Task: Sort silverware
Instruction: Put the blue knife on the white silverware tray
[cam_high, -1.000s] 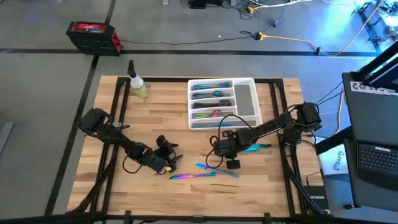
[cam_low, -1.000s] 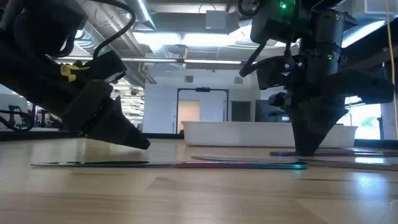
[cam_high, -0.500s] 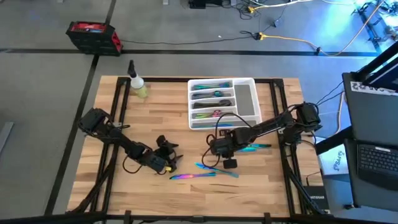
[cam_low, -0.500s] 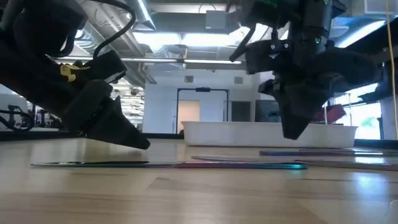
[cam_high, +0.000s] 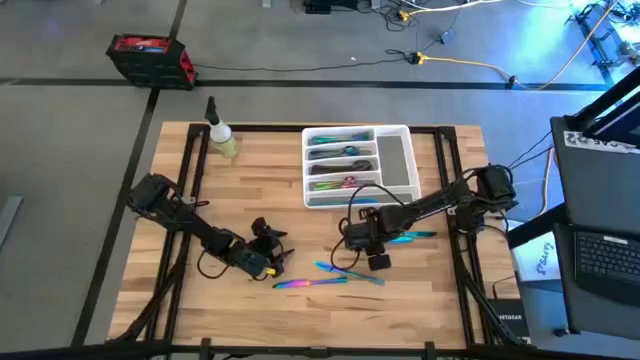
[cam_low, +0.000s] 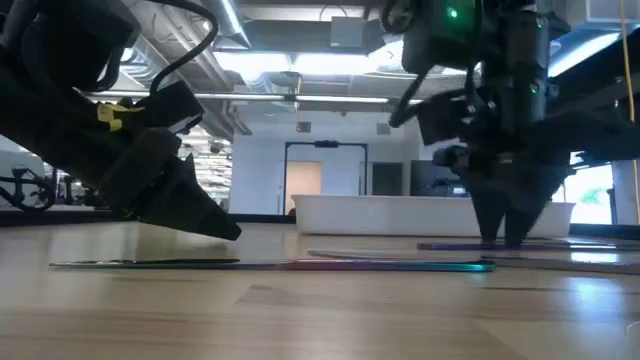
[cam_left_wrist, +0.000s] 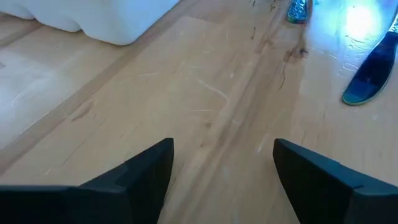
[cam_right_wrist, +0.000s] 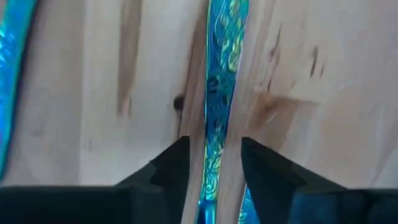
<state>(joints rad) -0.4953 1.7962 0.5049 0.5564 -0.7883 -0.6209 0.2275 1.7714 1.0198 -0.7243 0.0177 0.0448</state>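
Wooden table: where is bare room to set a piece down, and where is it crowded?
Bare patches: the wooden table between the small spray bottle with yellowish liquid and the white compartmented plastic tray; also the right front corner. Crowded: front middle, where iridescent rainbow silverware lies between the left pincer and right pincer.

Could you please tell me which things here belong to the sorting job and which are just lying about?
Job: loose silverware, teal piece between the right gripper's open jaws, sorted pieces, tray.
Lying about: spray bottle, red box, laptop.
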